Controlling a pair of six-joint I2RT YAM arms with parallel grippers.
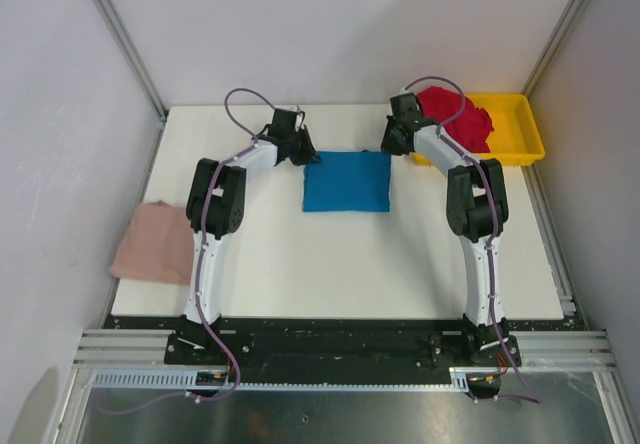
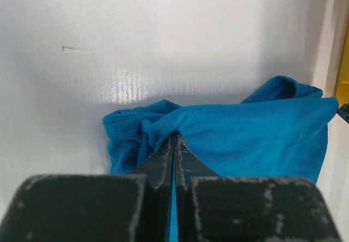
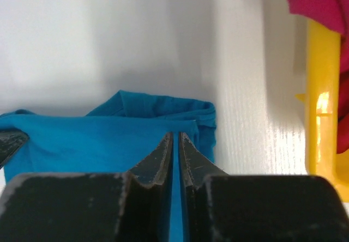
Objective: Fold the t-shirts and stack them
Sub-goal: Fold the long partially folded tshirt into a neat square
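Note:
The bright blue t-shirt (image 1: 347, 181) lies folded into a rectangle at the middle back of the white table. My left gripper (image 1: 303, 151) is shut on its far left corner; in the left wrist view the blue cloth (image 2: 245, 133) bunches at the gripper (image 2: 175, 138). My right gripper (image 1: 392, 146) is shut on its far right corner; the right wrist view shows the cloth (image 3: 82, 138) pinched at the gripper (image 3: 175, 138). The dusty pink shirt (image 1: 152, 243) hangs over the table's left edge. The crimson red shirt (image 1: 455, 116) lies crumpled in the tray.
A shallow yellow tray (image 1: 520, 129) stands at the back right corner, its rim also in the right wrist view (image 3: 322, 89). Grey walls close in the table at the back and sides. A metal rail runs along the near edge (image 1: 340, 349).

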